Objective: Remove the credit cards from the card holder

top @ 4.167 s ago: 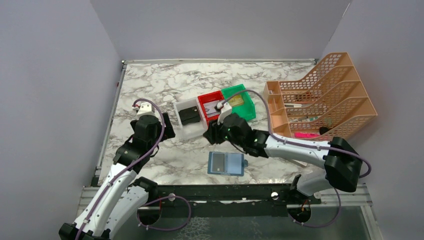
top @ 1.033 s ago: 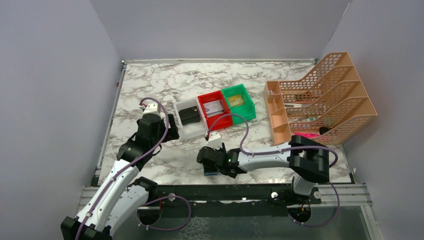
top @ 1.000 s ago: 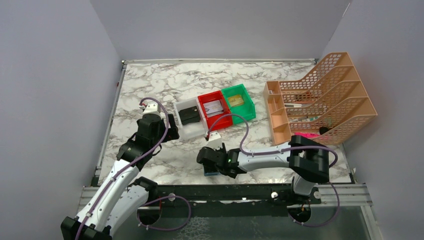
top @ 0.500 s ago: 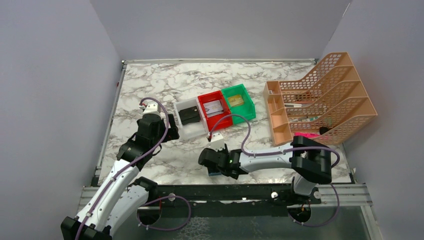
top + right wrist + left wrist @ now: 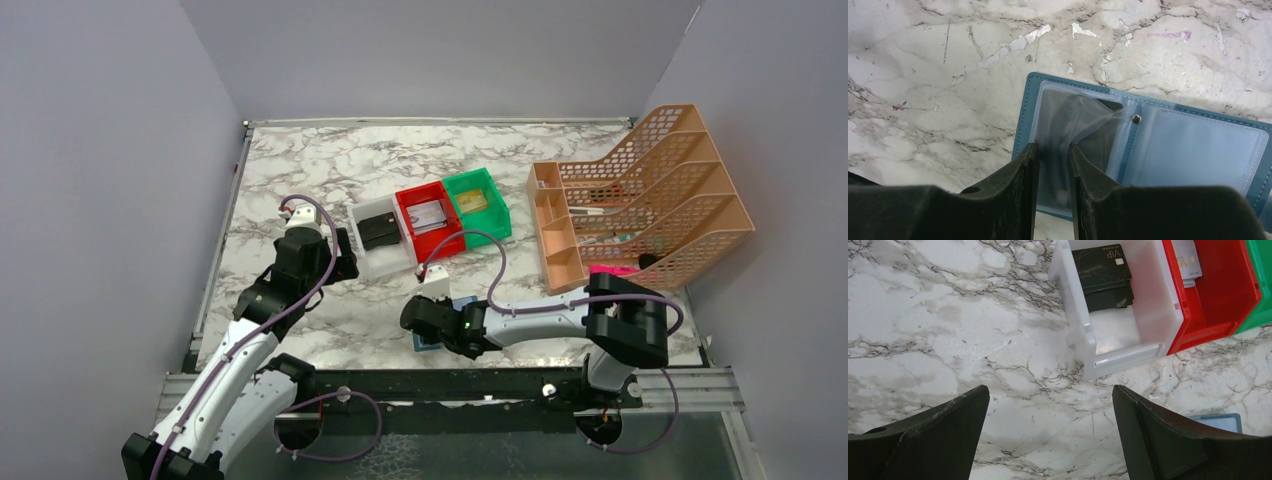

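The teal-blue card holder [image 5: 1193,150] lies open on the marble near the front edge. In the top view only its edges show, beside my right wrist [image 5: 466,303]. My right gripper [image 5: 1054,150] is down on its left half, the jaws nearly closed on the clear pocket panel [image 5: 1073,112], which is pulled up and crumpled. A dark card [image 5: 1105,137] sits in that pocket. From above, the right gripper [image 5: 432,328] covers the holder. My left gripper [image 5: 1048,392] hangs open and empty over bare marble near the white bin; the holder's corner [image 5: 1220,421] shows there.
A white bin [image 5: 1083,335] holds black cards [image 5: 1103,275]. Next to it are a red bin [image 5: 404,225] with a pale card and a green bin [image 5: 500,215] with a gold card. An orange mesh file rack [image 5: 640,200] stands at the right.
Since 4.2 s ago my right arm came from the red bin down onto the card holder. Over the last second it shifted slightly right, and the holder's edge now shows. The left arm is still.
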